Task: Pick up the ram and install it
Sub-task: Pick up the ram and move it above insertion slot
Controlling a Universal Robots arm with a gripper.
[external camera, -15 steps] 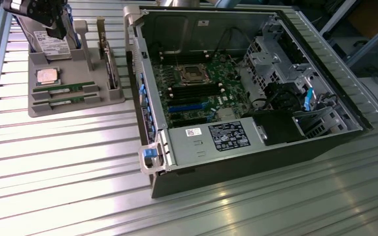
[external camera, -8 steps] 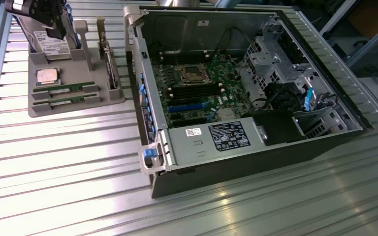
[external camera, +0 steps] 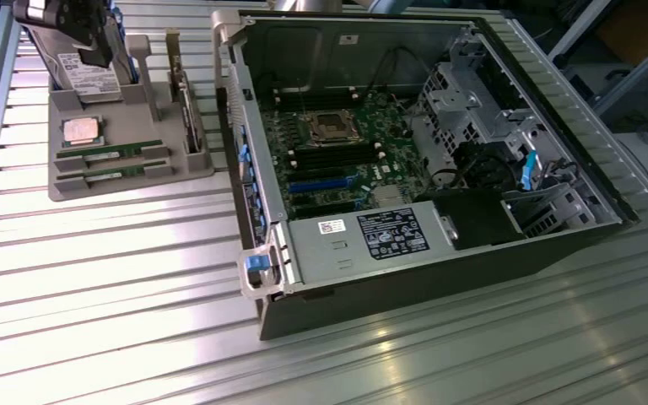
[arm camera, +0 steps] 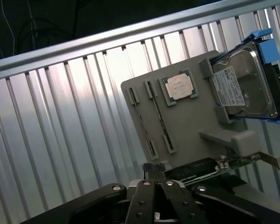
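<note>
Two green ram sticks lie side by side in the grey holder tray (external camera: 132, 190): one ram (external camera: 111, 152) behind, the other ram (external camera: 116, 174) in front. In the wrist view they show edge-on as thin strips, one ram (arm camera: 141, 123) and the other ram (arm camera: 159, 119). My gripper (external camera: 91, 51) hangs above the tray, near the expansion card. Its fingertips (arm camera: 155, 169) are pressed together with nothing between them, well above the tray (arm camera: 186, 130).
The tray also holds a square silver processor (external camera: 81, 130), an upright expansion card (external camera: 189, 105) and the blue-framed hard drive (arm camera: 245, 84). An open computer case (external camera: 301, 270) with its motherboard (external camera: 341, 152) lies at the exterior view's right. The ribbed metal table (external camera: 99, 278) surrounds both.
</note>
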